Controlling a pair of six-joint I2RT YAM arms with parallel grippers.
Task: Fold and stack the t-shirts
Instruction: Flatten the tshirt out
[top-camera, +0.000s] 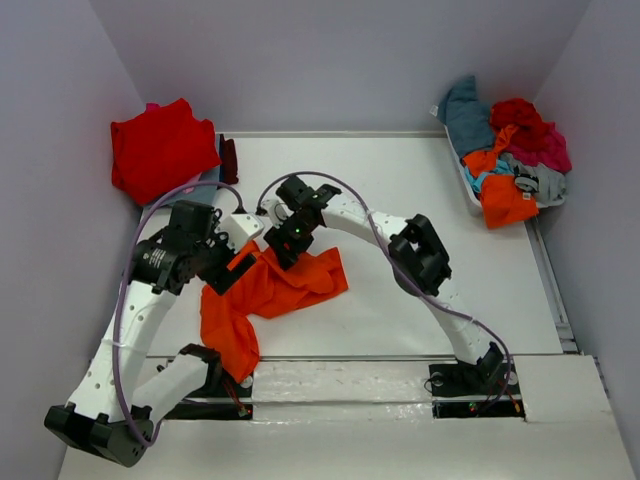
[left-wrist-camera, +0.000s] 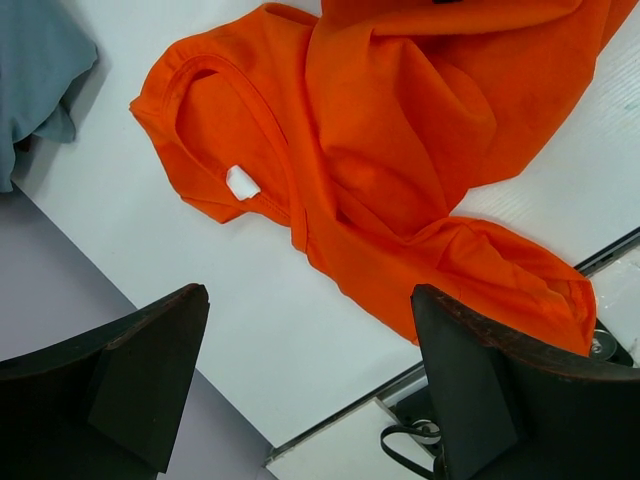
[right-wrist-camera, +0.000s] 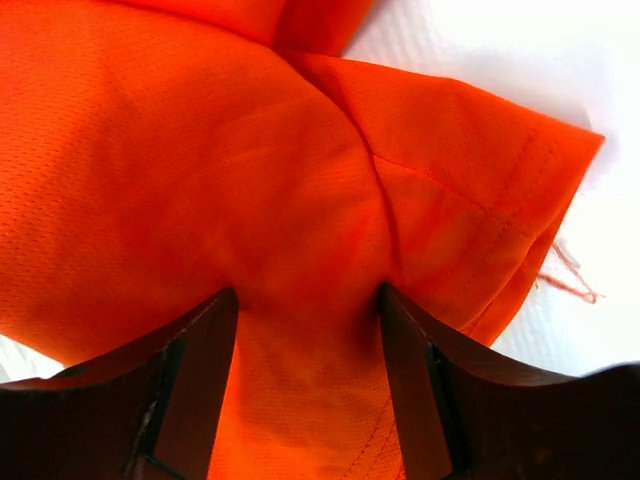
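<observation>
A bright orange t-shirt (top-camera: 270, 290) lies crumpled on the white table between the arms, its collar and white label (left-wrist-camera: 241, 182) turned up. My right gripper (top-camera: 288, 243) is down on the shirt's far edge. Its open jaws straddle a fold of orange cloth (right-wrist-camera: 200, 150) by a sleeve hem, and its fingertips (right-wrist-camera: 225, 300) press into it. My left gripper (top-camera: 232, 270) hovers wide open over the shirt's left side with orange cloth and bare table in view between its fingers (left-wrist-camera: 150, 350). A red t-shirt (top-camera: 160, 150) sits folded at the back left on a grey one (left-wrist-camera: 35, 70).
A white bin (top-camera: 462, 180) at the back right holds a heap of t-shirts (top-camera: 510, 150) in teal, red, magenta, orange and grey. A dark maroon cloth (top-camera: 229, 158) lies beside the red shirt. Walls close in left and right. The table's front seam (left-wrist-camera: 330, 425) runs near my left gripper.
</observation>
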